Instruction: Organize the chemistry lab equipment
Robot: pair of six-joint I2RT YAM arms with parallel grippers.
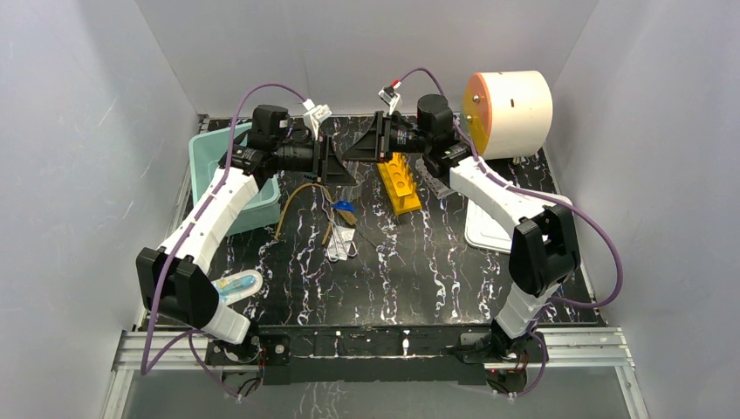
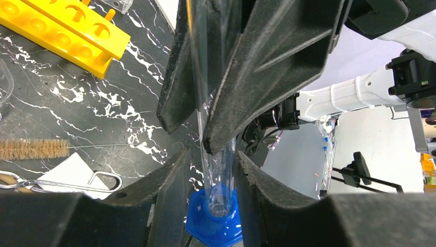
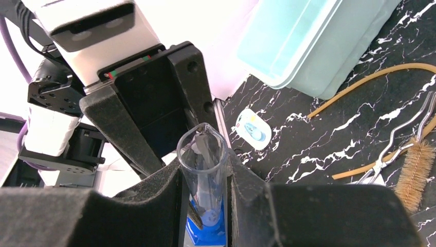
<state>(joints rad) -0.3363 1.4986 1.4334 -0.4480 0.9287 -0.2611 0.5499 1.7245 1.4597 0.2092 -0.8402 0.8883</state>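
Fingertips of the left gripper (image 2: pixel 212 164) are open around the clear graduated cylinder (image 2: pixel 218 177) just above its blue base (image 2: pixel 213 221), while the right gripper (image 3: pixel 205 170) clamps the same tube higher up, below its spouted mouth. It stands between the two arms, near the yellow rack (image 2: pixel 61 31). This looks like a handover, so the glass is never unsupported.

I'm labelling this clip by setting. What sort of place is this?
Probably a robot test booth staged as a chemistry bench: plain white walls around a black marbled table, two arms bolted at its near edge, and labware such as a yellow rack, a measuring cylinder and a brush.
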